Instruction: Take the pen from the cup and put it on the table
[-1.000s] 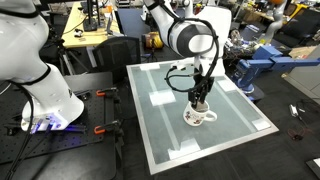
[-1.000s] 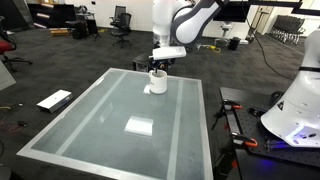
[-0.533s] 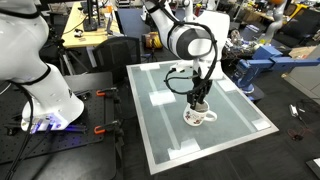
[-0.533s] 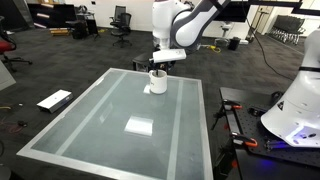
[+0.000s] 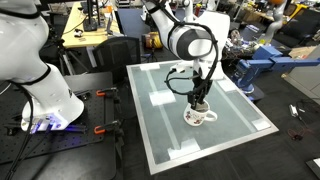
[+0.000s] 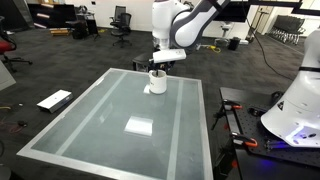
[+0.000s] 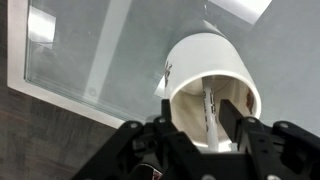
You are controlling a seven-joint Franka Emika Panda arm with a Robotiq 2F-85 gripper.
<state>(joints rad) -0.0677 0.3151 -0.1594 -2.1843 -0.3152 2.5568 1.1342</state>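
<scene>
The white cup (image 7: 205, 62) with dark reddish markings stands on the frosted grey-green table (image 5: 160, 120), near one edge (image 6: 110, 120). A slim pen (image 7: 208, 104) leans inside it; its colour is hard to tell here. My gripper (image 7: 200, 122) hangs straight over the cup's mouth in both exterior views (image 5: 201, 103) (image 6: 160, 68). Its fingers are apart. One dark finger is inside the cup beside the pen, and the other is at the opposite rim. The pen lies between them, not clamped. The cup also shows in both exterior views (image 5: 200, 117) (image 6: 157, 82).
White light reflections show on the table top. My own white robot base (image 5: 45, 95) stands beside the table, with red clamps on the black bench under it. Desks, chairs and blue equipment (image 5: 262, 65) stand around the room.
</scene>
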